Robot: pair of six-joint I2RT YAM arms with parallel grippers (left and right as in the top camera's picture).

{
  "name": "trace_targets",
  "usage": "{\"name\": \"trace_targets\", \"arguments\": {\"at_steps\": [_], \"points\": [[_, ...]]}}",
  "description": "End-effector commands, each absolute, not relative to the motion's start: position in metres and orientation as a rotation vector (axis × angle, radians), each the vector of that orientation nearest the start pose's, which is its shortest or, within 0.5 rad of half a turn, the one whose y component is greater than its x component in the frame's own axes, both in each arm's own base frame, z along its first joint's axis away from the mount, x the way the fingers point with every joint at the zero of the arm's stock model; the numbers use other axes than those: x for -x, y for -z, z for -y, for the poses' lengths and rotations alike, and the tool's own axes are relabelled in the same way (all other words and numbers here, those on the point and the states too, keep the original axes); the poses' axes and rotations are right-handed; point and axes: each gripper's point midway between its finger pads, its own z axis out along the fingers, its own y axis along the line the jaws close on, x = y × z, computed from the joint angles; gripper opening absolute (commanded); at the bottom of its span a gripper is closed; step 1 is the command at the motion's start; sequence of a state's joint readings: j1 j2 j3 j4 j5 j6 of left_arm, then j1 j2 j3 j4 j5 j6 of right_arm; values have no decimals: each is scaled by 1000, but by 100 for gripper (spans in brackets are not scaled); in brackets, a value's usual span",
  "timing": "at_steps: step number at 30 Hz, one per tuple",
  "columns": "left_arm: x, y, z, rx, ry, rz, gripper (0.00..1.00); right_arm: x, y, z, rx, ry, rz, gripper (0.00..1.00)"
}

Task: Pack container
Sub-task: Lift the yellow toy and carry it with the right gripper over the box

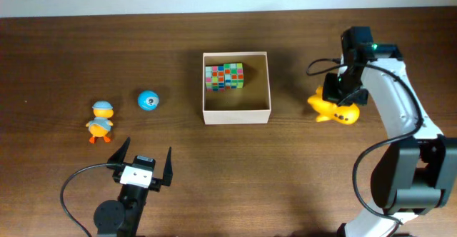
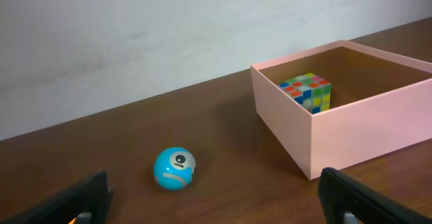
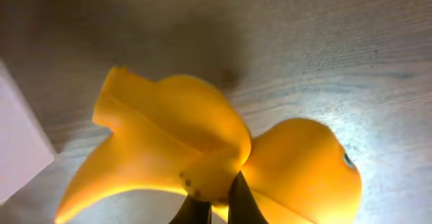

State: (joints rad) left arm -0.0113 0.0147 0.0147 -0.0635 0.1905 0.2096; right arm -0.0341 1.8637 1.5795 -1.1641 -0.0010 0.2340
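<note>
The container (image 1: 236, 114) stands at the table's middle with a multicoloured cube (image 1: 224, 77) inside it, against the far wall. My right gripper (image 1: 341, 94) is to the container's right, shut on a yellow toy (image 1: 335, 110). In the right wrist view the fingers (image 3: 216, 197) pinch a fold of the yellow toy (image 3: 202, 143). My left gripper (image 1: 146, 160) is open and empty near the front edge. In the left wrist view the container (image 2: 364, 126) holds the cube (image 2: 307, 91), and the open fingers (image 2: 216, 204) show at the bottom.
A blue ball with a face (image 1: 148, 101) lies left of the container; it also shows in the left wrist view (image 2: 175, 169). An orange figure with a blue cap (image 1: 101, 120) stands further left. The container's corner (image 3: 17, 143) shows at the left of the right wrist view.
</note>
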Motion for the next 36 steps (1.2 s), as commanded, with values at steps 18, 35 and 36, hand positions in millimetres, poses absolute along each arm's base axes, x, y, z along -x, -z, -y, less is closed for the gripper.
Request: {"name": "trace_targets", "arguments": {"at_steps": [18, 35, 36], "points": [[-243, -161, 33, -327, -14, -1597, 99, -392, -266, -172, 402, -578, -2664, 4], [-243, -161, 33, -327, -14, -1597, 99, -393, -201, -240, 759, -419, -2690, 4], [-243, -161, 33, -327, -13, -1597, 99, -394, -198, -242, 791, -423, -2685, 4]]}}
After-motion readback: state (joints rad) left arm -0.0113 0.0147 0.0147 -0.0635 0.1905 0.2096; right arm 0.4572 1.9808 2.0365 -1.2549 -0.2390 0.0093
